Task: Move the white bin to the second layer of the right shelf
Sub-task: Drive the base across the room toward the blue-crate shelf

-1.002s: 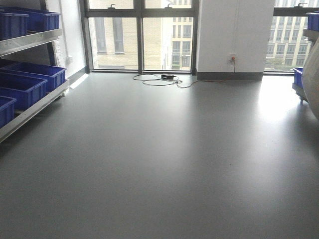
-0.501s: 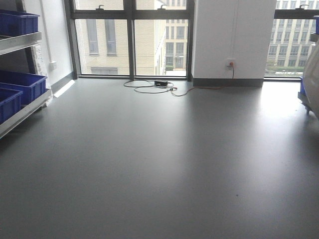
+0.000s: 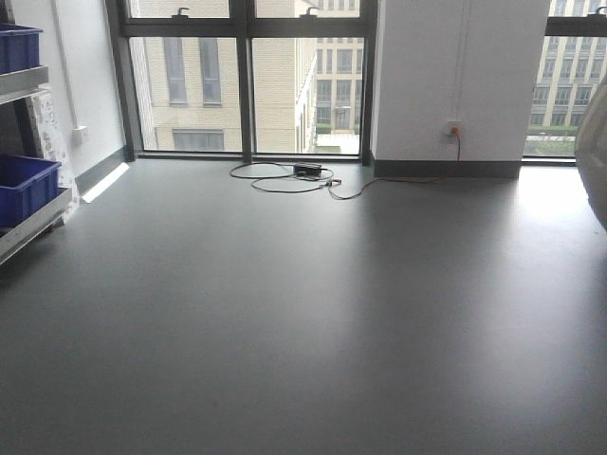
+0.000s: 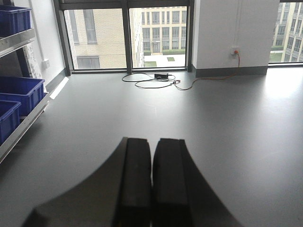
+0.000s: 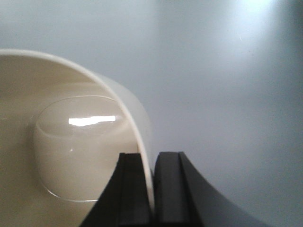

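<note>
The right claw (image 5: 152,160) pinches the wall of the white bin (image 5: 71,142) over the floor (image 5: 227,71) at the scene's right, and the left claw (image 4: 152,142) is closed empty, so carry the bin level and turn slowly toward the unseen right shelf.

Ahead of the left gripper (image 4: 152,142) a grey floor (image 4: 227,123) ran to tall windows (image 4: 158,33) and a white wall (image 4: 236,28). A black cable (image 4: 147,80) lay near the glass. Left of it stood a steel rack (image 4: 14,42) with blue crates (image 4: 21,90). Daylight glared off the floor.

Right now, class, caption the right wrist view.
Right gripper clamps the rim of the white bin, one finger inside, one outside, above grey floor.
</note>
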{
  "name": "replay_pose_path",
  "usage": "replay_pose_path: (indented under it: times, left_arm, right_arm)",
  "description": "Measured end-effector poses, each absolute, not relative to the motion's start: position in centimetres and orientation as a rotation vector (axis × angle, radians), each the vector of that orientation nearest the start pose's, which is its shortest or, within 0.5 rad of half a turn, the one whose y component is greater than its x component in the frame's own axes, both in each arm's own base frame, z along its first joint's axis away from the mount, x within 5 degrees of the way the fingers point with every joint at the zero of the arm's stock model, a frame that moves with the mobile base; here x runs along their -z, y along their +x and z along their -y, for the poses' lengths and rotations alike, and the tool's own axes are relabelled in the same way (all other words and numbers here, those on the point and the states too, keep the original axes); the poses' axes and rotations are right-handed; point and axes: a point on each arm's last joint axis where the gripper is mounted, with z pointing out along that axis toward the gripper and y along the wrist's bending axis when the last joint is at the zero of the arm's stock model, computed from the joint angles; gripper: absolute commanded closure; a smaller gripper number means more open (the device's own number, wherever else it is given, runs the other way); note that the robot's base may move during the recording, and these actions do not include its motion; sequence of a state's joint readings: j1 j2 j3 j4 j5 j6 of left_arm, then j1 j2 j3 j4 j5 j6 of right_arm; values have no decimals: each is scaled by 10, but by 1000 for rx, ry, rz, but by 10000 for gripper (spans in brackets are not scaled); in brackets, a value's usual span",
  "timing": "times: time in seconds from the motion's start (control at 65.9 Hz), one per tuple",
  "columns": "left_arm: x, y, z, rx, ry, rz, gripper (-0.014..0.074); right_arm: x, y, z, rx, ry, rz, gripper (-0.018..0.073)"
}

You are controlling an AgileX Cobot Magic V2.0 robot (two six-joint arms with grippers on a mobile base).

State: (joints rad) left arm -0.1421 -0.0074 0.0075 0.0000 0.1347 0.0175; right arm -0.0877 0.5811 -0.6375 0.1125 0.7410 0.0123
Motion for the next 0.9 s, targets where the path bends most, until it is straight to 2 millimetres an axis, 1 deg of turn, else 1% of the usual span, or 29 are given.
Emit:
replay_pose_path:
  times: [0.896]
  left_arm:
    - [-199, 56, 8, 96, 129, -1614, 512]
  right_arm:
    - [-317, 106, 2, -93, 157, -2158, 511]
